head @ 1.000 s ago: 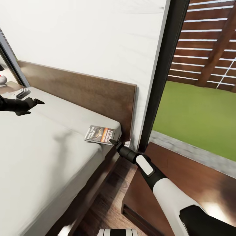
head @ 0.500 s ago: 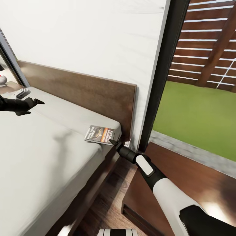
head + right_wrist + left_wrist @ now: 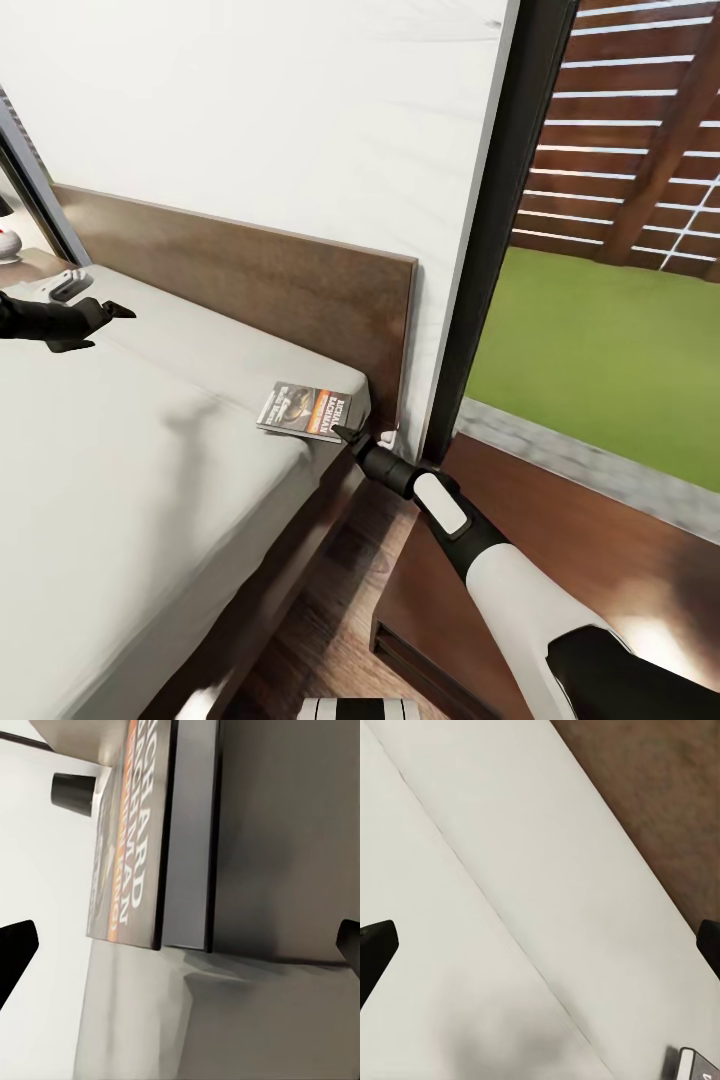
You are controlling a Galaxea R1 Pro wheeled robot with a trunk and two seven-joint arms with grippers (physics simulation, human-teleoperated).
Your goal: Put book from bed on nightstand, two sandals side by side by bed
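Note:
The book (image 3: pixel 305 410) lies flat on the grey mattress at the bed's (image 3: pixel 150 470) corner, close to the headboard (image 3: pixel 280 280). My right gripper (image 3: pixel 347 434) sits at the mattress edge just beside the book's near corner. In the right wrist view the book (image 3: pixel 135 832) lies just ahead of the right gripper (image 3: pixel 180 941), whose fingertips (image 3: pixel 15 949) stand wide apart with nothing between them, so it is open. My left gripper (image 3: pixel 105 312) hovers open over the mattress at far left. The left wrist view catches a corner of the book (image 3: pixel 692 1066). The two sandals are out of view.
A dark-brown nightstand (image 3: pixel 560 570) stands right of the bed, under my right arm. Behind it a tall black-framed window (image 3: pixel 500 220) shows grass and a slatted fence. A strip of wood floor (image 3: pixel 330 610) runs between bed and nightstand. A second nightstand (image 3: pixel 30 265) is at far left.

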